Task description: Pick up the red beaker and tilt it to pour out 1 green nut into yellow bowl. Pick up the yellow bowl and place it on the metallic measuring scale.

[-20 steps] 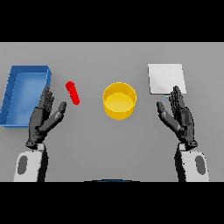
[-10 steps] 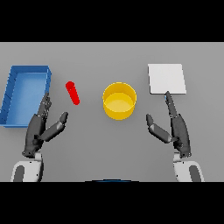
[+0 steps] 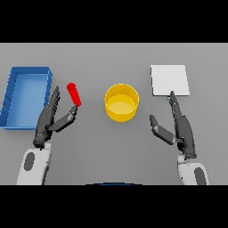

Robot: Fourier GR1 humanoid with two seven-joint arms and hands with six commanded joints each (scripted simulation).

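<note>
A red beaker stands upright on the grey table, left of centre. My left hand is just below and left of it, open, fingers straight and thumb spread toward the beaker, not touching it. The yellow bowl stands upright in the middle. At the back right lies the flat metallic measuring scale. My right hand is open below the scale, its fingertips reaching the scale's front edge and its thumb pointing toward the bowl. No green nut is visible.
A blue tray sits at the far left, right beside my left hand. Bare grey table lies between the bowl and each hand.
Both hands have turned edge-on with thumbs spread inward. The left hand moved up toward the red beaker; the right hand stays below the scale. Beaker and bowl have not moved.
</note>
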